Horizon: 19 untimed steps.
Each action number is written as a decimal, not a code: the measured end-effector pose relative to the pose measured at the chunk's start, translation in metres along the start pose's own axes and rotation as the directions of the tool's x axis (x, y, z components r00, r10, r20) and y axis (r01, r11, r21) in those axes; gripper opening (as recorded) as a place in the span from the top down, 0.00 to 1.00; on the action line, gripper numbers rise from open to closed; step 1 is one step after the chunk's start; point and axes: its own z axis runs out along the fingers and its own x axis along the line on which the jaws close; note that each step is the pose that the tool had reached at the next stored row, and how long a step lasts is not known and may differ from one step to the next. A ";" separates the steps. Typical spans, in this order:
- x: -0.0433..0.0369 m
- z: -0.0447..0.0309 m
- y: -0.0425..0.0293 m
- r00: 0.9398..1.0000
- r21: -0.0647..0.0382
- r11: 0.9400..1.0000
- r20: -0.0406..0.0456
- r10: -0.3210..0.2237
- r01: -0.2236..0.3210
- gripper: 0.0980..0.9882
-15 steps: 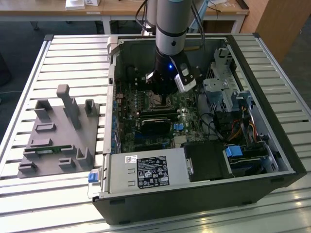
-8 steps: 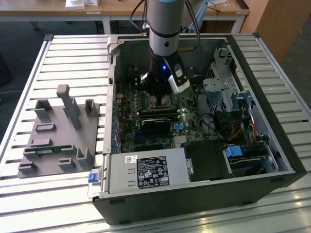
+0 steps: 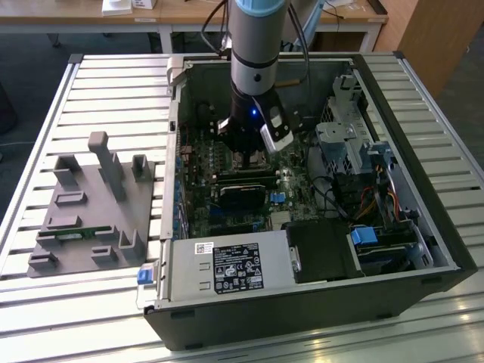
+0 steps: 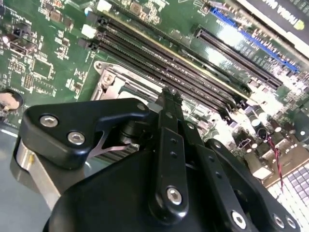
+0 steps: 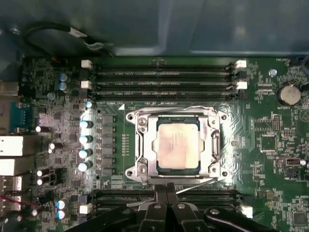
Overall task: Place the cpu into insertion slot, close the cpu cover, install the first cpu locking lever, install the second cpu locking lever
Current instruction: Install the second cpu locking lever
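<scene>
The cpu [image 5: 177, 145], a dull silver square, lies in the insertion slot [image 5: 130, 172] on the green motherboard. The cpu cover [image 5: 213, 141], a silver frame with a cut-out middle, lies flat over it. One thin wire lever [image 5: 174, 108] runs along the far side of the socket. Another lever [image 5: 199, 184] slants along the near side, right beside my fingertips. My gripper [image 5: 167, 192] is shut at that near edge, with nothing visibly between its fingers. In the second wrist view the gripper [image 4: 170, 96] stands just over the socket's silver frame [image 4: 116, 79]. In the exterior view the gripper [image 3: 249, 155] reaches down inside the open case.
Long black memory slots [image 5: 164, 79] run on both sides of the socket. A row of capacitors [image 5: 86, 140] stands close beside it. The case holds a black card [image 3: 242, 193], a power supply [image 3: 227, 268] and a drive cage [image 3: 340, 144]. A grey fixture [image 3: 91, 204] sits at the exterior view's left.
</scene>
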 end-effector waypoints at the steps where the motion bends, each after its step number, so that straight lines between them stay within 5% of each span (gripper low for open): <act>1: 0.0005 -0.0001 -0.0015 1.000 -0.005 1.000 0.000 0.000 0.000 0.99; 8: 0.0071 0.0007 -0.0069 1.000 -0.019 1.000 0.000 0.000 0.000 0.99; 15: 0.0082 0.0119 -0.0080 1.000 -0.023 1.000 -0.001 0.000 0.000 0.99; 19: 0.0082 0.0124 -0.0101 1.000 -0.054 0.999 -0.002 0.000 0.000 0.99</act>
